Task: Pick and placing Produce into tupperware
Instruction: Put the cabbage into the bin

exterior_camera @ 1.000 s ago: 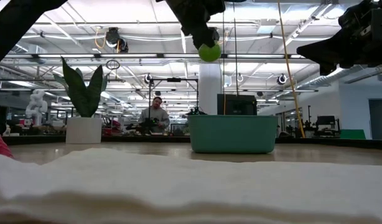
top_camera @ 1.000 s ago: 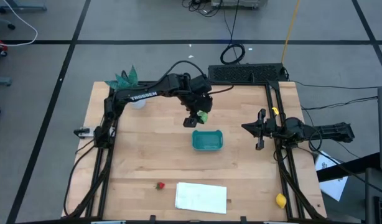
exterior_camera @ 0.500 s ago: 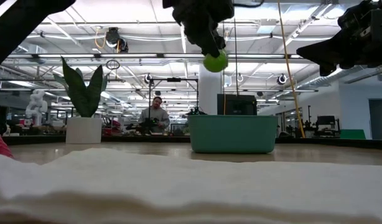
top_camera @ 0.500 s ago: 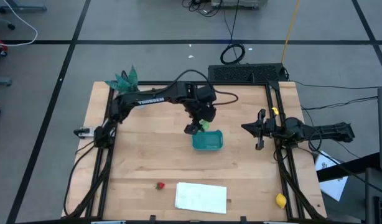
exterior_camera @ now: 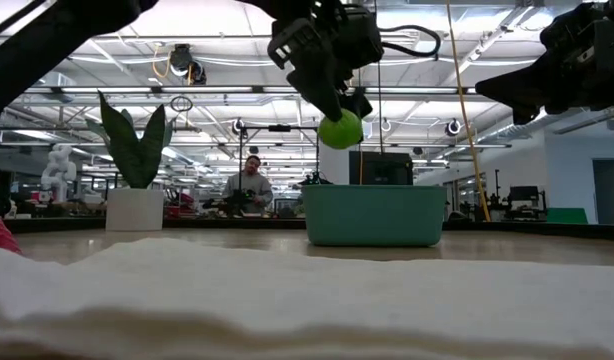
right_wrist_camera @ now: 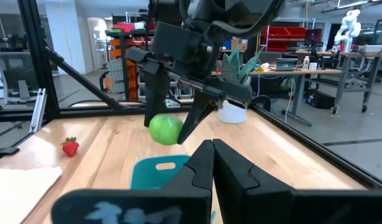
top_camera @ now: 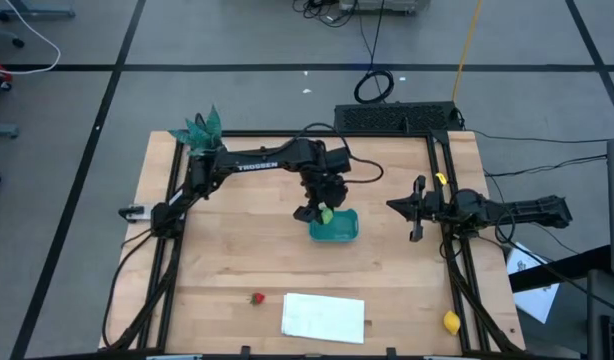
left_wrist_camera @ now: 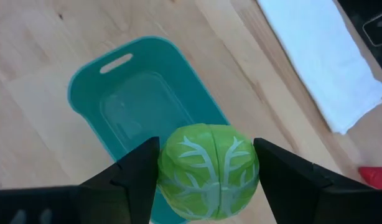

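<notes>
clamped between the left gripper [left_wrist_camera: 206, 180] fingers: the light-green fruit [left_wrist_camera: 208, 171], poised above the open teal tub [left_wrist_camera: 138, 112], apparently lined up for a drop. right gripper [right_wrist_camera: 209, 163] pinched closed on nothing, parked near the table's right edge. awaiting collection: strawberry [top_camera: 256, 298] beside the white sheet [top_camera: 324, 316], lemon [top_camera: 451, 322] at the corner.

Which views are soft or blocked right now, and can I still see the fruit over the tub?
Low view: white sheet fills the foreground as a blur; green fruit is sharp above the tub. Left wrist view: left gripper fingers are sharp; tub interior is clear.
</notes>
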{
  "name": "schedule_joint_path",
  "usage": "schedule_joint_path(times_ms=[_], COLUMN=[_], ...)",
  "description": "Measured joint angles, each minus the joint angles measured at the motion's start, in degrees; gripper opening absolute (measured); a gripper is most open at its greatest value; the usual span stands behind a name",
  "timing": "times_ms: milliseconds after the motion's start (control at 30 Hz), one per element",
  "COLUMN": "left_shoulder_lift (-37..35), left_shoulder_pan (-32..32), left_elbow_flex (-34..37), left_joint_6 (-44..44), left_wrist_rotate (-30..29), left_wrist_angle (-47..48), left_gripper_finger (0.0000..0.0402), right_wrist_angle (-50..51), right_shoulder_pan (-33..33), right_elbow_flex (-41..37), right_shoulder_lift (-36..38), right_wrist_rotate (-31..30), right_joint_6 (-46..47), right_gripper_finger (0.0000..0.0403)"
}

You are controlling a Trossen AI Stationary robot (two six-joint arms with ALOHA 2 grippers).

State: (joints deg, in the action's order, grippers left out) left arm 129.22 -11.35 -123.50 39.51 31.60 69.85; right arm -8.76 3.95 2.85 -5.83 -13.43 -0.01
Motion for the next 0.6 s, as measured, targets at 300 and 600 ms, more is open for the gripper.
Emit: schedule_joint_path(times_ms=[300,600], left_shoulder_lift=[1.81,1.90], left_shoulder_pan=[0.08,0.26], left_elbow_flex=[0.04,1.42], left_joint_6=[4.34,10.28], left_wrist_rotate=[0.27,-0.42], left_wrist_angle=[-3.53,-6.54], left_gripper_finger=[0.0237,0.0237], right_wrist_angle=[0.00,0.08], right_shoulder_pan=[0.00,0.00], right_elbow_flex=[-0.02,-0.01], right_shoulder_lift=[-0.26,-0.74], right_wrist_rotate=[-0.02,0.00], right_joint_6=[-0.09,-0.22], right_gripper_finger=[0.0000,0.0000])
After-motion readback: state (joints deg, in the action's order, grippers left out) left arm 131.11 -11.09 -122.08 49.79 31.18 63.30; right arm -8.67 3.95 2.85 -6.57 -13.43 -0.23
